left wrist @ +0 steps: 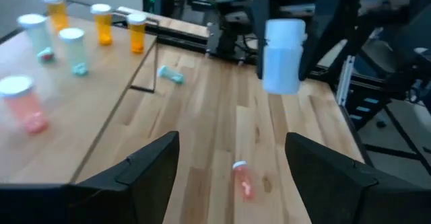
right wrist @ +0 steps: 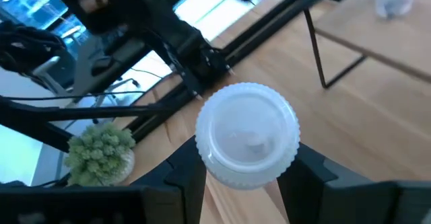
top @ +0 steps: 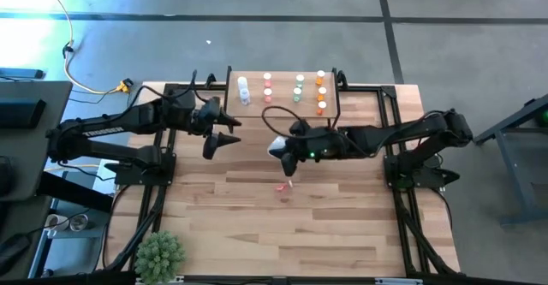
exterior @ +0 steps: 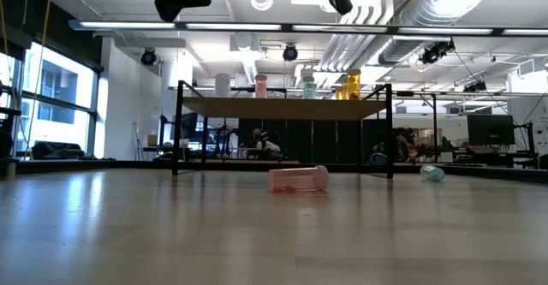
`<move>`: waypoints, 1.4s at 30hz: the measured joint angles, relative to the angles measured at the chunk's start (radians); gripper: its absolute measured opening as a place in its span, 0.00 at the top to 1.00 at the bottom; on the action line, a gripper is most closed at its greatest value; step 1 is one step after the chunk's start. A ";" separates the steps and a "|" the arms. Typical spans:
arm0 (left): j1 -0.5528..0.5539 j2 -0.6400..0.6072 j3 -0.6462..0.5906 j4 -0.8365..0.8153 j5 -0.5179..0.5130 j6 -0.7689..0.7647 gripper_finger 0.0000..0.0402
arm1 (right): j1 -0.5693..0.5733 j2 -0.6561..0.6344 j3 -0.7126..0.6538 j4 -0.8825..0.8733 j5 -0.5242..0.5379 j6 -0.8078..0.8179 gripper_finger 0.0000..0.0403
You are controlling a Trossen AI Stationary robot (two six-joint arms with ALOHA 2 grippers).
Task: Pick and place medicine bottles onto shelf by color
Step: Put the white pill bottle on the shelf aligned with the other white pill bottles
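At the table's near left corner sits a spiky green plant [top: 160, 255]. The left arm reaches in from the left side of the table, and the left gripper [top: 221, 133] hangs above the wood just left of the shelf [top: 282, 114], its fingers [left wrist: 145, 167] spread wide apart with nothing between them.

The shelf stands at the far edge of the table, a light board on thin black legs. On it, from left to right, stand two white bottles [top: 244, 90], then a column of pink ones [top: 267, 86], then green ones [top: 299, 88], then orange ones [top: 321, 89] at the right end. In the low view the bottles show upright on the board, with pink [exterior: 261, 86], green [exterior: 308, 86] and orange [exterior: 353, 84] bodies in a row.

One pink bottle [top: 285, 185] lies on its side on the table in front of the shelf, near the middle. In the low view another green bottle [exterior: 432, 173] lies on the table by the shelf's right leg.

The right arm comes in from the right, and the right gripper [top: 285, 155] hovers over the table in front of the shelf, above and just behind the fallen pink bottle. Its fingers [right wrist: 185, 173] are clamped on a white bottle [right wrist: 248, 134], held clear of the table with its ribbed cap facing the wrist camera.
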 joint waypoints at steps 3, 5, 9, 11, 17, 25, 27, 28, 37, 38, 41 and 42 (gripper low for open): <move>-0.027 0.024 0.000 0.052 0.000 -0.008 0.35 | -0.027 0.000 0.025 0.000 -0.037 -0.045 0.66; -0.042 0.042 0.000 0.087 0.002 -0.024 0.35 | -0.046 0.000 0.038 0.001 -0.071 -0.070 0.66; -0.066 0.077 0.000 0.142 0.002 -0.028 0.36 | -0.085 0.000 0.050 0.002 -0.139 -0.106 0.66; -0.073 0.099 0.000 0.167 0.002 -0.037 0.35 | -0.104 0.000 0.050 0.002 -0.176 -0.111 0.66; -0.098 0.173 0.000 0.246 0.000 -0.045 0.36 | -0.143 0.000 0.050 0.002 -0.280 -0.161 0.66; -0.099 0.274 0.000 0.374 -0.024 -0.116 0.35 | -0.173 0.000 0.050 -0.002 -0.324 -0.175 0.66; -0.099 0.295 0.000 0.402 -0.024 -0.118 0.35 | -0.178 0.000 0.050 -0.005 -0.325 -0.170 0.66; -0.099 0.304 0.000 0.414 -0.024 -0.125 0.35 | -0.180 0.000 0.050 -0.012 -0.328 -0.168 0.66; -0.099 0.347 0.000 0.507 -0.028 -0.131 0.35 | -0.184 0.000 0.050 -0.044 -0.322 -0.133 0.66; -0.099 0.349 0.000 0.507 -0.030 -0.131 0.36 | -0.183 0.000 0.050 -0.044 -0.322 -0.133 0.66; -0.099 0.349 0.000 0.507 -0.031 -0.131 0.38 | -0.183 0.000 0.050 -0.036 -0.322 -0.128 0.66; -0.099 0.349 0.000 0.507 -0.031 -0.131 0.39 | -0.183 0.000 0.050 -0.034 -0.321 -0.121 0.66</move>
